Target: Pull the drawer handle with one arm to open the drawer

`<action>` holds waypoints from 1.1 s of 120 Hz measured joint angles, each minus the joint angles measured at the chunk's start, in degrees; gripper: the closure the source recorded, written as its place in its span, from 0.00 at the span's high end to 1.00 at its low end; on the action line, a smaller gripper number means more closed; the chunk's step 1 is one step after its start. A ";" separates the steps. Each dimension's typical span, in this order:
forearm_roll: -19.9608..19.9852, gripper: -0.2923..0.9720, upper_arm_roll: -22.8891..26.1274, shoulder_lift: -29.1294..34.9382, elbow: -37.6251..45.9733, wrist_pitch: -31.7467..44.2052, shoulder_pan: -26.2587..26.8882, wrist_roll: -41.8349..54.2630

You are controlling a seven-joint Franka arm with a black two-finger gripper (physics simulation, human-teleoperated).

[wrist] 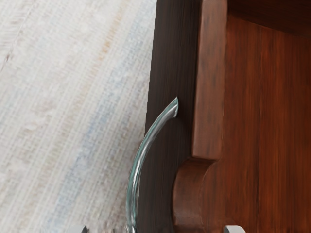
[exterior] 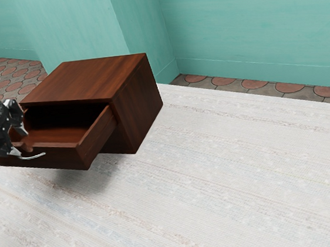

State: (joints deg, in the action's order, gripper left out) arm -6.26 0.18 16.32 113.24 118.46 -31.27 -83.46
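Hand (exterior: 14,151) wide open, gripping nothing; the metal handle (wrist: 146,150) lies between its fingers, on the front of the pulled-out drawer (exterior: 95,136).

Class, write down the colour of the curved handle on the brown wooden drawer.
Shiny silver, on the curved metal handle; clearest in the wrist view.

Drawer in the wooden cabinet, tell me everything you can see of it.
The drawer is reddish-brown wood with a darker front face, and it stands pulled partly out of its cabinet. A curved silvery handle arches off its front. The gripper is at that front edge, right by the handle.
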 joint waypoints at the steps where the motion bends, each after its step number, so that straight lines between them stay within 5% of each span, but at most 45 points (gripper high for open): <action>1: 0.11 0.51 0.11 -0.05 -0.29 -0.28 0.02 -0.01; 26: 2.93 0.65 2.06 -0.67 -3.93 -4.45 1.56 -0.17; 62: 3.56 0.72 2.55 -4.77 -13.94 -10.62 15.66 2.34; 81: 3.60 0.74 -6.28 -5.05 -14.33 -13.46 31.72 13.03; 116: 3.45 0.75 -15.66 -11.84 -22.43 -22.45 41.90 38.07; 132: 3.58 0.75 -13.83 -13.70 -25.45 -25.18 39.51 48.88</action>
State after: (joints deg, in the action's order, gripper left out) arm -2.68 -13.65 2.62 87.78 93.28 8.24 -34.58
